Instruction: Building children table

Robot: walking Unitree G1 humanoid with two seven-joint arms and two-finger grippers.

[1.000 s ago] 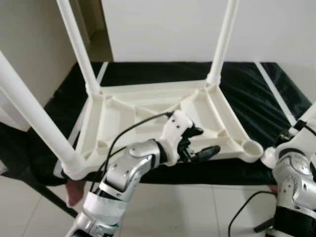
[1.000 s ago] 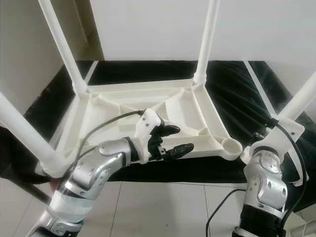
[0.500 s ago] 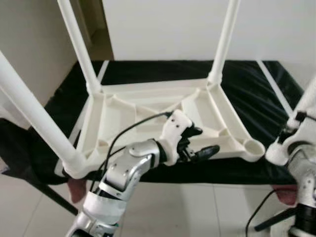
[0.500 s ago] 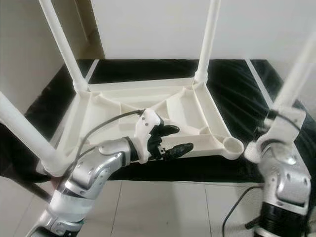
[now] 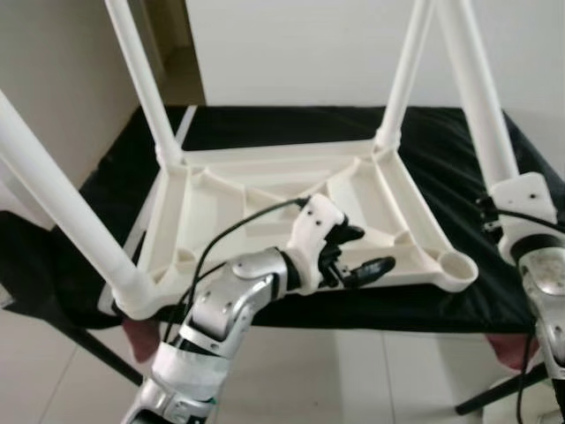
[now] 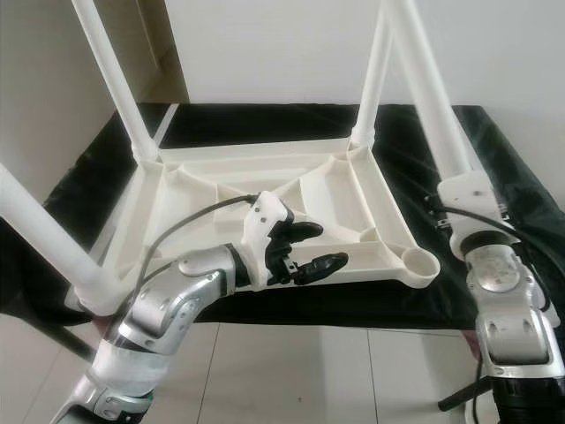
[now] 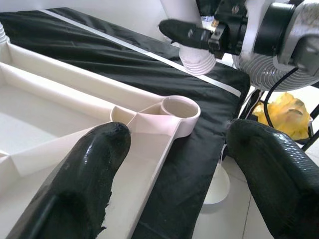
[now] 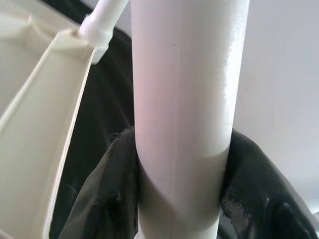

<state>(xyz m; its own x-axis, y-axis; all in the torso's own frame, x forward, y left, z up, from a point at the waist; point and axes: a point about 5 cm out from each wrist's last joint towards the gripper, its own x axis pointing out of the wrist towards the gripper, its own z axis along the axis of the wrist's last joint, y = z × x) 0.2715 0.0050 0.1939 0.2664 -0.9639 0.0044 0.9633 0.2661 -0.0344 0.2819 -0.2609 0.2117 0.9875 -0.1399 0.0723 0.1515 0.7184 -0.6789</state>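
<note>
Table leg (image 6: 430, 97) pinched in your right gripper (image 8: 177, 199), now raised upright beside the empty near-right socket (image 6: 420, 262).

Your left gripper (image 6: 305, 249) still hovers spread over the upturned tabletop (image 6: 212, 208) on the black cloth (image 6: 265, 124); a second ago the leg hung lower and tilted right.

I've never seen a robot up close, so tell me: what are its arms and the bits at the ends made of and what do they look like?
Both arms are shiny silver metal with rounded, ribbed joints. The left arm has a white band near its base and a thin black cable looping to a white wrist block. Each tool has two long black fingers, rubbery-looking with a textured surface: left tool, right tool. The right arm also carries black cables.
</note>
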